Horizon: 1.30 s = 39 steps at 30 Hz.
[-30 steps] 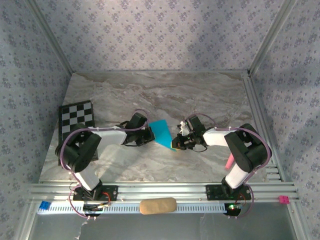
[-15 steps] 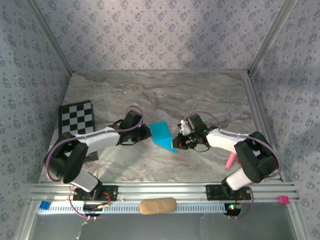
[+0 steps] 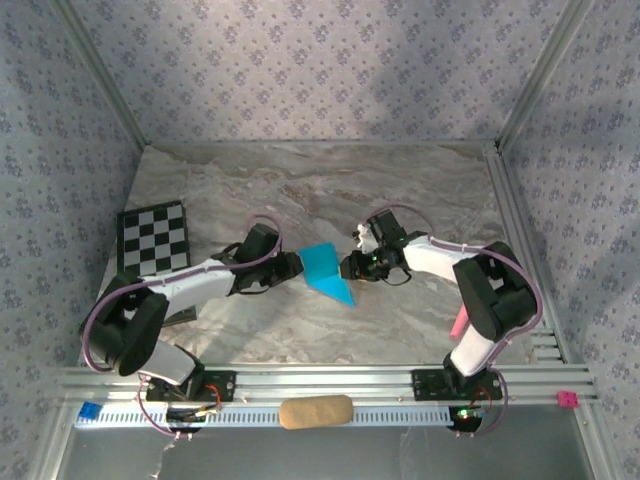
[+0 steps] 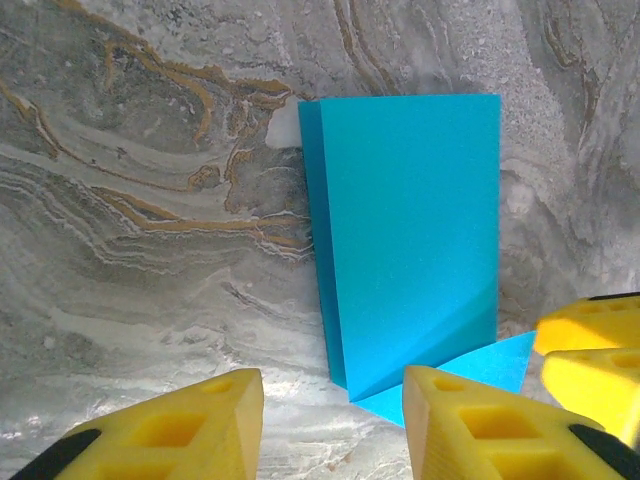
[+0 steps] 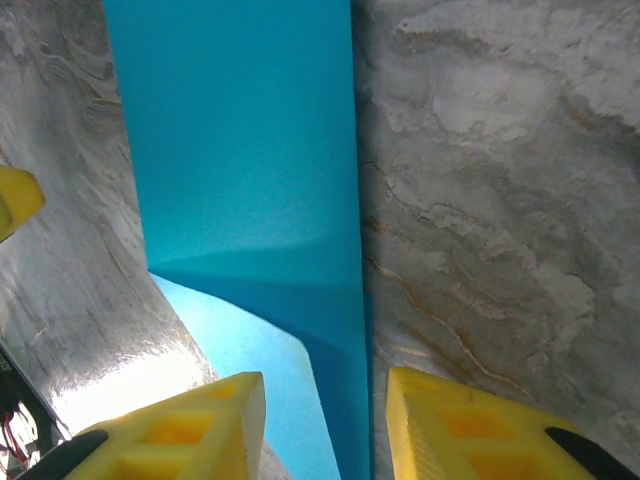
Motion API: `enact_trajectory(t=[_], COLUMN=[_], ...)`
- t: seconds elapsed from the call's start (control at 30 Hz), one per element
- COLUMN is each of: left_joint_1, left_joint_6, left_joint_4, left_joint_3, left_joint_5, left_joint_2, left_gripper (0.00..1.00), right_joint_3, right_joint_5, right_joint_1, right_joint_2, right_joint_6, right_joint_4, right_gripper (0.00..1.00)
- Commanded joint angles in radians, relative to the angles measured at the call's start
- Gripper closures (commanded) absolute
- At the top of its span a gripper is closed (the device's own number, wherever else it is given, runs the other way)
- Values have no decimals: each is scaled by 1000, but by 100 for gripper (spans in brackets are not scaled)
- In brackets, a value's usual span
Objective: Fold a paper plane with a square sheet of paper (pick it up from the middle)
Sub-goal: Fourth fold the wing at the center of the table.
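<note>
The square sheet of paper [image 3: 325,270] is bright turquoise, folded into a creased pointed shape, and lies on the marble table between my two grippers. My left gripper [image 3: 293,266] sits at its left edge and is open. In the left wrist view the paper [image 4: 410,230] lies just ahead of the left gripper [image 4: 330,425], its lower corner near the gap between the yellow fingers [image 4: 175,430]. My right gripper [image 3: 350,268] is open at the paper's right side. In the right wrist view the paper [image 5: 240,150] runs down between the spread jaws of the right gripper [image 5: 325,425].
A black-and-white checkered board [image 3: 153,238] lies at the left of the table. A pink stick [image 3: 459,322] lies by the right arm's base. A tan oblong block [image 3: 315,411] rests on the front rail. Patterned walls close in the sides and back.
Both grippers have gone from shut to open and let go of the paper. The left arm has risen a little from the table. The right gripper has shifted slightly back.
</note>
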Motion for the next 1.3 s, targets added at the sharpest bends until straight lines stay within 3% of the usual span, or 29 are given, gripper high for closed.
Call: enact_trajectory(t=[0.0, 0.27, 0.43, 1.27], left_joint_1=[16, 40, 63, 76], left_joint_6=[-27, -41, -50, -98], left_joint_4=[67, 97, 132, 254], left_joint_3=[-19, -23, -19, 17], left_joint_5=[46, 97, 162, 282], left_joint_2=[-2, 22, 50, 167], left_gripper=[56, 54, 51, 45], right_joint_3=[33, 31, 7, -143], right_joint_5=[-56, -92, -107, -205], right_joint_1=[-2, -13, -21, -70], right_joint_2=[36, 40, 16, -91], right_joint_6=[-18, -25, -16, 97], right_joint_4=[-9, 5, 22, 206], right_gripper=[67, 86, 92, 95])
